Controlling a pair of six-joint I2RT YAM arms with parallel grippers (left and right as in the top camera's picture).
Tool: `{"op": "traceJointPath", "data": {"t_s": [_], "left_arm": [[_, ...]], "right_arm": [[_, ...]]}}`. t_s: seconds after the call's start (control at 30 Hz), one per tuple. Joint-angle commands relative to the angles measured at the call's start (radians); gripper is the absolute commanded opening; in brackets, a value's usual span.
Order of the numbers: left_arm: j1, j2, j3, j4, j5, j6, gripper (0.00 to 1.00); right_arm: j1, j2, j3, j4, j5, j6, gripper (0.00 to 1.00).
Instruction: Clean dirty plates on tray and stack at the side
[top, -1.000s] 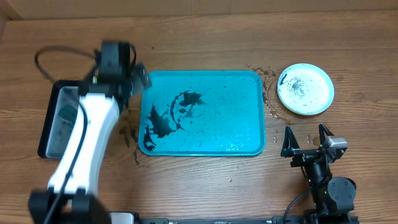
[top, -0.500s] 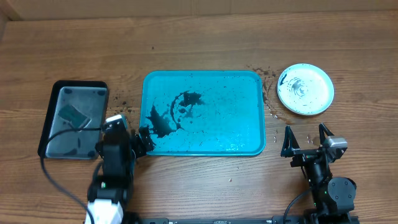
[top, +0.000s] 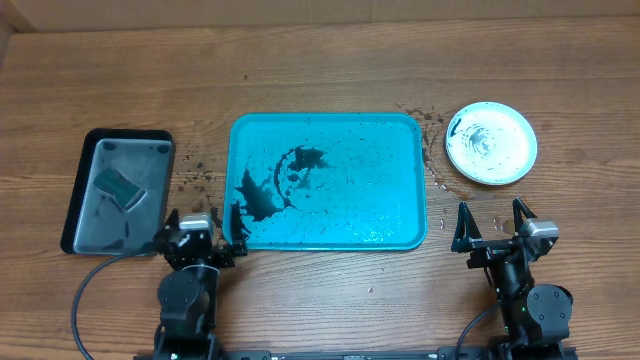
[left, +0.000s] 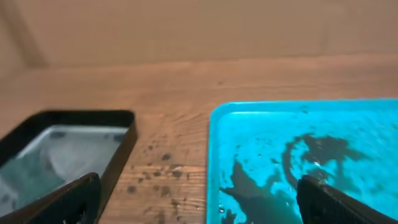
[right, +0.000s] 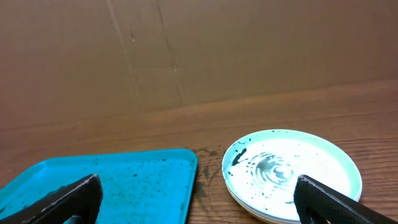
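Note:
The turquoise tray (top: 395, 140) lies mid-table with black smears and specks on it and no plates; it shows in the left wrist view (left: 261, 124) and the right wrist view (right: 143, 171). A stack of plates (top: 490, 143) sits right of the tray, a pale teal-rimmed one on top with black smears; it also shows in the right wrist view (right: 292, 174). My left gripper (top: 198, 226) is open and empty at the tray's near left corner. My right gripper (top: 492, 222) is open and empty, near of the plates.
A black rectangular tray (top: 88, 160) holding water and a green sponge (top: 121, 186) sits left of the turquoise tray; it also shows in the left wrist view (left: 118, 121). Black specks dot the wood between the two trays (top: 195, 178) and near the plates (top: 432, 125).
My left arm has drawn back from over the black tray to the near edge of the table. The sponge now lies in the black tray. The right arm has not moved.

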Motion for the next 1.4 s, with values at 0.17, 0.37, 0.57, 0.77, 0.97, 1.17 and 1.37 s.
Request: {"op": "traceJointPath", "data": {"t_s": [0.17, 0.37, 0.57, 0.77, 0.97, 1.17, 1.37], "left_arm": [[-0.002, -0.173, -0.008, -0.149, 0.103, 0.161, 1.0], [-0.001, -0.26, -0.009, -0.147, 0.061, 0.1, 1.0], [0.08, -0.27, -0.009, -0.145, 0.041, -0.093, 1.0], [0.127, -0.27, -0.009, -0.146, 0.059, -0.134, 1.0], [0.094, -0.27, -0.009, -0.146, 0.059, -0.075, 1.0], [0.051, -0.27, -0.009, -0.146, 0.06, -0.036, 1.0], [0.037, -0.27, -0.009, -0.146, 0.06, -0.024, 1.0]], "right_arm": [[-0.008, -0.008, -0.01, 0.005, 0.01, -0.004, 1.0], [-0.008, -0.008, -0.01, 0.005, 0.01, -0.004, 1.0], [-0.008, -0.008, -0.01, 0.005, 0.01, -0.004, 1.0], [-0.008, -0.008, -0.01, 0.005, 0.01, -0.004, 1.0], [-0.008, -0.008, -0.01, 0.005, 0.01, -0.004, 1.0], [-0.008, -0.008, -0.01, 0.005, 0.01, -0.004, 1.0], [-0.008, -0.008, -0.01, 0.005, 0.01, -0.004, 1.0]]}}
